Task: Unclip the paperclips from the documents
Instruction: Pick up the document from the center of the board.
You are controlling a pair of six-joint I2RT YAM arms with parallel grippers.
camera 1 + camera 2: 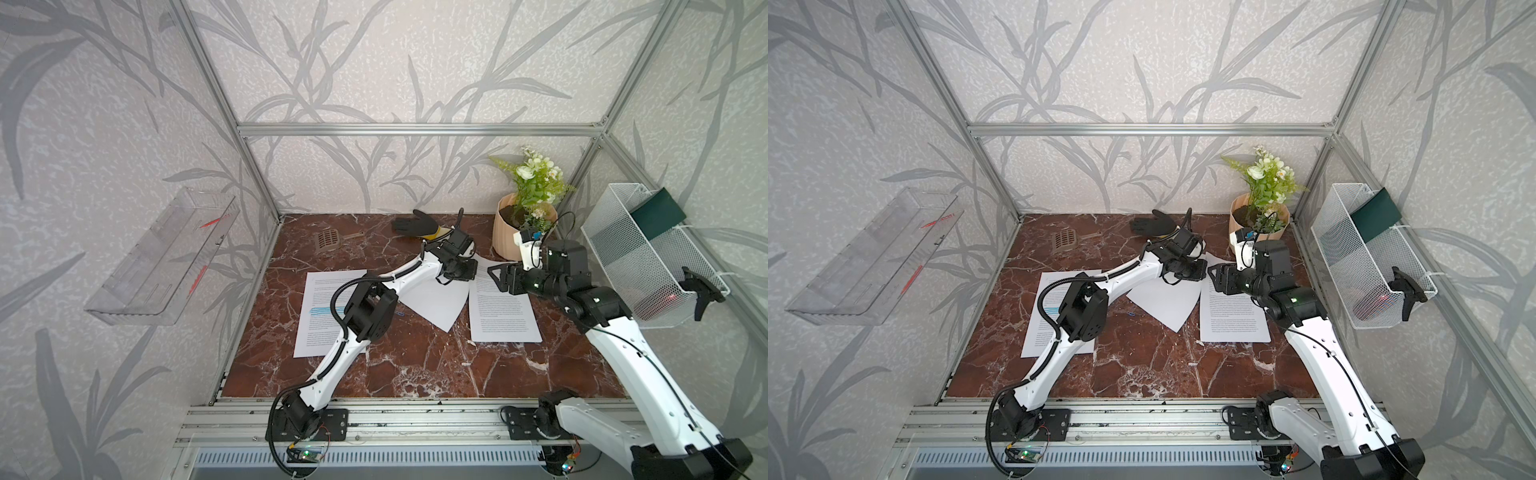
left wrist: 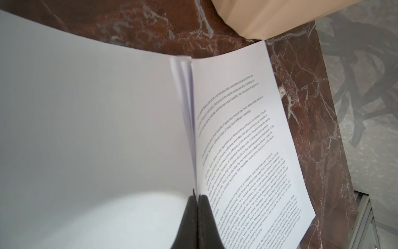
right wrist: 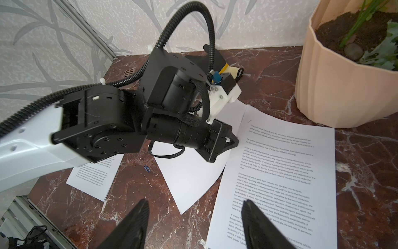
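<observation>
Turned-over sheets of the right document [image 1: 505,311], 3 o'clock on the table [image 1: 415,365], are pinched tight in the left gripper [image 2: 197,199]. The right gripper [image 3: 193,203] is spread apart over that document, holding nothing. The left document [image 1: 313,328] sits at 9 o'clock. One blue paperclip [image 3: 147,168] lies loose between them; no clip visible on the pinched sheets. Risk: nothing pins the stack, so a pull likely drags or creases it, maybe into the pot [image 1: 505,241] at 1 o'clock.

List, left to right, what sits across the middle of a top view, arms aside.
In order: clear shelf → highlighted document → blue paperclip → turned-back pages → printed document → wire basket.
</observation>
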